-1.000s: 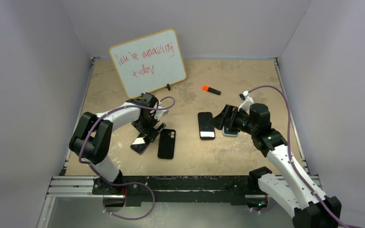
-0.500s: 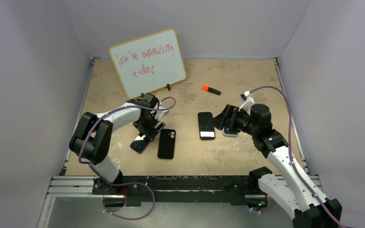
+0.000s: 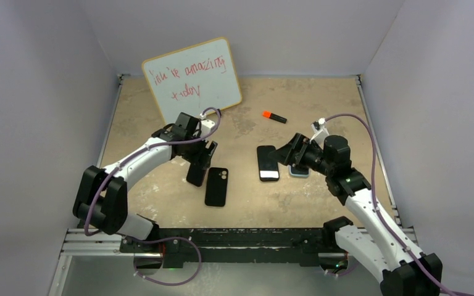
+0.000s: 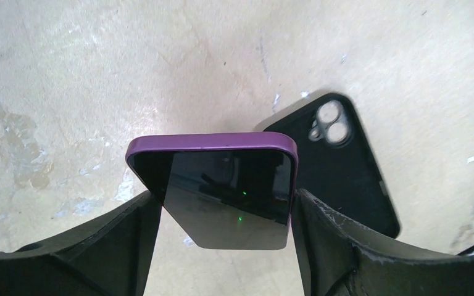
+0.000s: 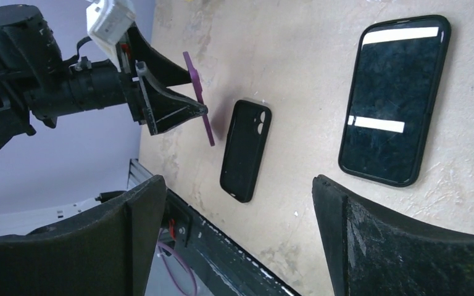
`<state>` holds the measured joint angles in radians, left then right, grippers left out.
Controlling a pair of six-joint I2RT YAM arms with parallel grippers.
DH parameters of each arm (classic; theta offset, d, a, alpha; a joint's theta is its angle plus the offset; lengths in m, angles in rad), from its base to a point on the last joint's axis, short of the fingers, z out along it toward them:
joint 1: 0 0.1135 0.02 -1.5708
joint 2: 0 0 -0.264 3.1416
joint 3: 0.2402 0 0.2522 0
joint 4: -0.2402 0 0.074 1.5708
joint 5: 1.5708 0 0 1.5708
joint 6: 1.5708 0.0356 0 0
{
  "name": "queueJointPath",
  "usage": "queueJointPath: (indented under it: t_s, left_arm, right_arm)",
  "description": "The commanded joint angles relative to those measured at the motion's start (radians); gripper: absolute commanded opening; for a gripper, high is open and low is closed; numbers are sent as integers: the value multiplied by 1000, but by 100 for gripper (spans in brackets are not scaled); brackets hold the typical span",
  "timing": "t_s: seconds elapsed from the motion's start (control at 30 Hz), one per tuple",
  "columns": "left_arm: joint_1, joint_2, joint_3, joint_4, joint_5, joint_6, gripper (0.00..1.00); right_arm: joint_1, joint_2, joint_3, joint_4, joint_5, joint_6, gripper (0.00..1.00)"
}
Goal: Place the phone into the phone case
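A scuffed tan tabletop [image 3: 321,105] sits inside pale lavender walls, seen from above and from both wrist cameras. The phone [image 4: 222,191], dark-screened with a purple rim, is in the left half of the table, nearer the near edge than the far one. It is clamped by its long sides between the two black fingers of the left gripper [image 4: 222,213] and held at a steep tilt over the surface. Whether its lower end touches the table cannot be told. Just beside it, on the side toward the table's right edge, the black phone case [image 4: 345,179] lies flat with its camera cutout toward the far edge. From the left wrist view the phone's corner overlaps the case's edge. Farther right, near the middle of the table, a second black phone [image 3: 268,163] lies screen up with white reflections on the glass. The right gripper [image 3: 287,157] hovers just beside it with fingers spread wide apart, holding nothing. A light-blue-edged item [image 3: 297,172] lies partly hidden under that gripper. An orange marker [image 3: 274,116] lies toward the far edge, and a whiteboard [image 3: 192,80] with red handwriting stands propped near the far left corner.
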<state>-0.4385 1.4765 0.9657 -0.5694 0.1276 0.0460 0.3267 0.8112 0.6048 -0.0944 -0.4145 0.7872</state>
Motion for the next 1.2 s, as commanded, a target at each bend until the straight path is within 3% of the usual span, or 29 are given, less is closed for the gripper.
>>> queueJointPath:
  t_s: [0.0,0.33,0.5,0.6,0.7,0.87,1.17]
  left_arm:
    - [17,-56,1,87,92,-126,53]
    - [33,-94,22,96,217,-211,49]
    - [34,-130,21,100,280,-249,47]
    - [34,-149,13,114,341,-296,46]
    - [34,-172,-18,153,397,-362,46]
    - [34,-174,-31,186,490,-417,46]
    - [34,-197,-79,243,547,-489,45]
  right_arm:
    - [31,1,-28,90,-3,68,87]
    - [322,190,-23,364,121,61,74]
    - [441,308,-41,579,193,77,57]
    - [474,371,-38,668,206,103,51]
    - [499,412,-28,691,220,103,51]
    - [541,449,-15,680,257,74,65]
    - [615,527,36,664,314,67,63]
